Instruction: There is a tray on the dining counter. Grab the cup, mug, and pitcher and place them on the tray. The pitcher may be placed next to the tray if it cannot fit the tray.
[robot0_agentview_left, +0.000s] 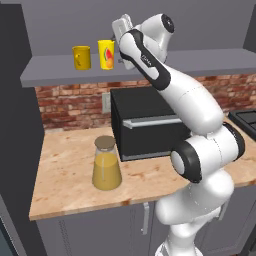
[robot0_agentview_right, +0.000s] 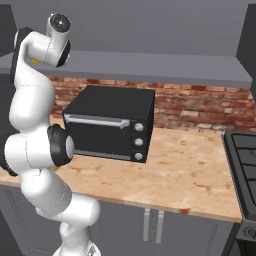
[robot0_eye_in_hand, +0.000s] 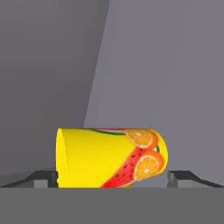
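While the gripper (robot0_eye_in_hand: 112, 178) stands spread wide near the cup (robot0_agentview_left: 106, 54) on the high grey shelf (robot0_agentview_left: 50, 72), a crooked closing could tip it or knock the mug (robot0_agentview_left: 81, 57) just beside. The pitcher (robot0_agentview_left: 106, 165) holds orange juice on the wooden counter (robot0_agentview_left: 60, 170) below; whether the cup holds anything, I cannot tell.

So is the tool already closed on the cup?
No, the tool stands open, and the cup is not yet between its fingers.
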